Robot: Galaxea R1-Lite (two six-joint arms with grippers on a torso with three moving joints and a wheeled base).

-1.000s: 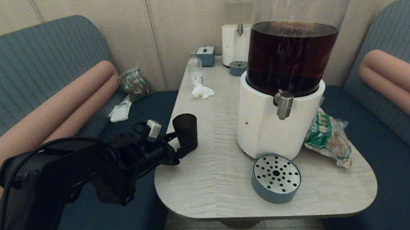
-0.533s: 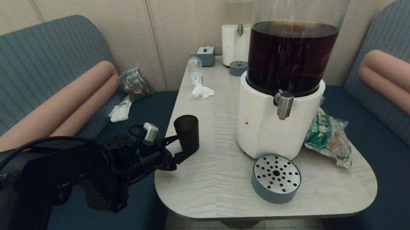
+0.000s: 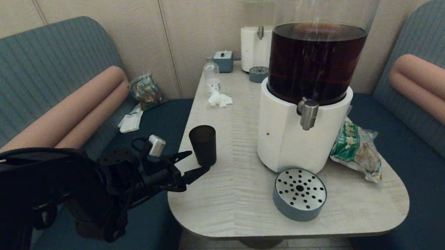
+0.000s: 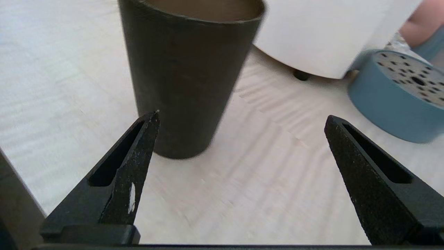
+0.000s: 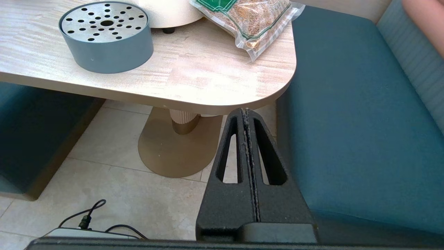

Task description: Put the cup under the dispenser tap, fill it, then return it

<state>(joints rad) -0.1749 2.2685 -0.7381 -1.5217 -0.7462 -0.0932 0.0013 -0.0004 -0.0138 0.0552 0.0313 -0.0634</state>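
The black cup point(image 3: 203, 144) point(image 4: 187, 73) stands upright on the pale table point(image 3: 234, 186), left of the dispenser's white base point(image 3: 285, 136). The steel dispenser tap point(image 3: 308, 112) juts from that base under the tank of dark brown liquid, well to the right of the cup. My left gripper point(image 3: 197, 163) point(image 4: 241, 118) hangs open at the table's left edge, just short of the cup, with nothing between its fingers. My right gripper point(image 5: 245, 111) is shut and empty, parked in front of the table's near right corner.
A blue drip tray with a perforated steel top point(image 3: 299, 193) point(image 5: 105, 34) sits in front of the dispenser. A snack bag point(image 3: 356, 149) lies to its right. Farther back are a clear bottle point(image 3: 211, 76), crumpled tissue point(image 3: 219, 99) and a paler dispenser point(image 3: 257, 45). Blue benches flank the table.
My left gripper has let go of the cup and drawn back toward the table's left edge. The cup now stands free on the table.
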